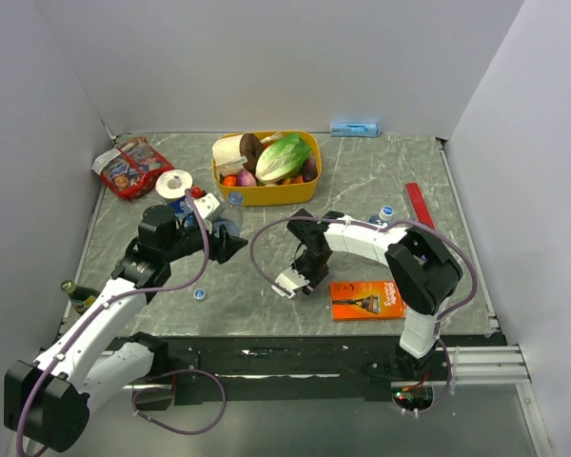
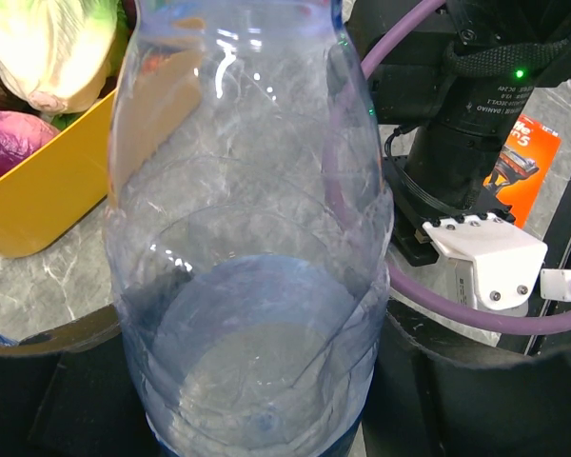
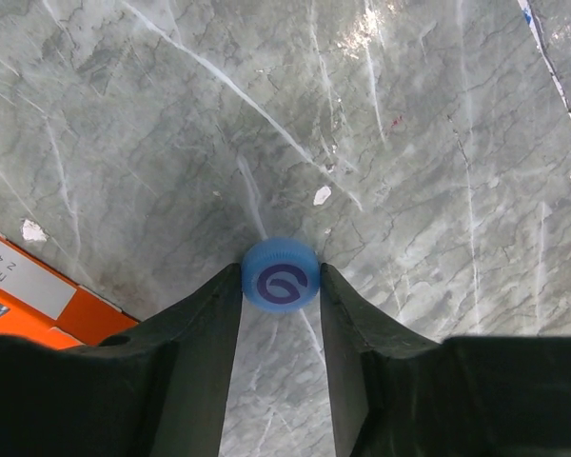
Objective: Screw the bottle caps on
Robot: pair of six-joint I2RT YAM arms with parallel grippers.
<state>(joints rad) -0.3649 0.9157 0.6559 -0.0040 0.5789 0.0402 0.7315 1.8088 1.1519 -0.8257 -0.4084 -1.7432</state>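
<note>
Currently, your left pincer (image 2: 262, 381) is clenched on a clear water bottle (image 2: 247, 238), just on the near side of the yellow basket (image 1: 266, 195). Your right pincer (image 3: 281, 290) grips a blue bottle cap (image 3: 280, 274) from both sides. The cap rests on the marble surface (image 3: 409, 143), left of the orange razor pack (image 1: 366, 299).

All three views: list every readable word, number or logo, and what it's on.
"5": orange box, left wrist view; the rest is cut off.
"Z 431": white sticker on that box's edge, right wrist view; later digits unclear.
Swirl logo like a "G": blue cap.
Black motor housing: small white print, too small to read.
Snack bag: print too blurred.
Bottle: nothing readable.
</note>
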